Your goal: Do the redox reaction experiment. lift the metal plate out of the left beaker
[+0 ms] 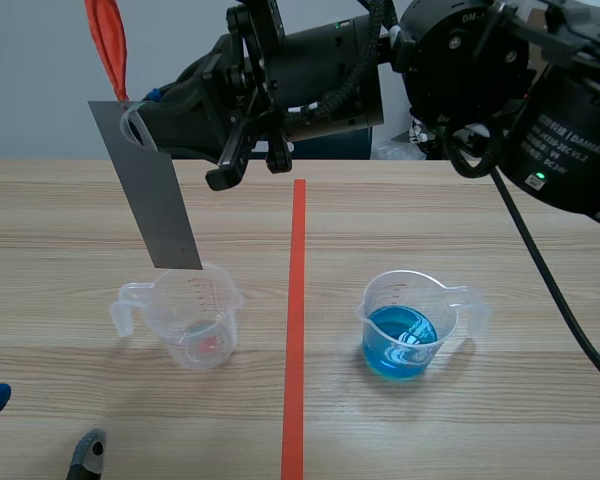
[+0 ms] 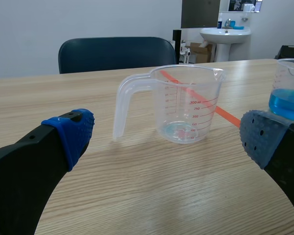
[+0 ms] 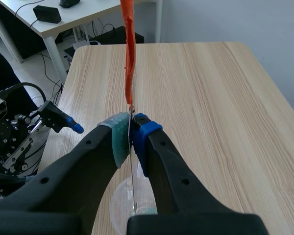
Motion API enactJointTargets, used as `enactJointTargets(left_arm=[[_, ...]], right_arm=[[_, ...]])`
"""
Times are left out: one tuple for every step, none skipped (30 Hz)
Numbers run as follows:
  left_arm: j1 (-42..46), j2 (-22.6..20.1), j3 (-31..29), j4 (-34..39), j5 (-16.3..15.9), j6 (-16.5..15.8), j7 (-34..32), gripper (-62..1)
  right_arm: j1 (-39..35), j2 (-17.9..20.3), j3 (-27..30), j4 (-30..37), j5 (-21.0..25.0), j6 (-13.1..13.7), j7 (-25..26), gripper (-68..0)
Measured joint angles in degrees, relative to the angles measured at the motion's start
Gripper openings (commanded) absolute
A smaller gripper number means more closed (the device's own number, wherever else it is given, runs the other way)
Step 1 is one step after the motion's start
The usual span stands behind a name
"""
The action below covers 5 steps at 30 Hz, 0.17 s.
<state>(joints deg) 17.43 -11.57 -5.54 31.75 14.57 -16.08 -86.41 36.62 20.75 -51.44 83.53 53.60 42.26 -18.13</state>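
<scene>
Metal plate (image 1: 150, 190) hanging tilted clear above the left beaker's (image 1: 195, 320) rim

We see the right gripper (image 3: 131, 142) pinching the plate's top edge, below the orange ribbon (image 1: 108, 40); the left gripper (image 2: 165, 138) sits low, fingers spread, empty; swung sideways now, we judge the plate would clear the rim of the light beaker, but could slip from this narrow pinch.

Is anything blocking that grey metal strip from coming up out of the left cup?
Nothing visible does. The right pincer grips the metal plate, whose lower end hangs well above the rim of the left beaker, open air above.
</scene>
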Motion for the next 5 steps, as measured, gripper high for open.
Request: enactJointTargets(left_arm=[[0.00, 0.00, 0.00, 0.00, 0.00, 0.00, 0.00, 1.4], [0.00, 0.00, 0.00, 0.00, 0.00, 0.00, 0.00, 1.4], [0.00, 0.00, 0.00, 0.00, 0.00, 0.00, 0.00, 1.4], [0.00, 0.00, 0.00, 0.00, 0.00, 0.00, 0.00, 1.4], [0.00, 0.00, 0.00, 0.00, 0.00, 0.00, 0.00, 1.4]], right_arm=[[0.00, 0.00, 0.00, 0.00, 0.00, 0.00, 0.00, -66.9], [0.00, 0.00, 0.00, 0.00, 0.00, 0.00, 0.00, -66.9], [0.00, 0.00, 0.00, 0.00, 0.00, 0.00, 0.00, -66.9], [0.00, 0.00, 0.00, 0.00, 0.00, 0.00, 0.00, -66.9], [0.00, 0.00, 0.00, 0.00, 0.00, 0.00, 0.00, -66.9]])
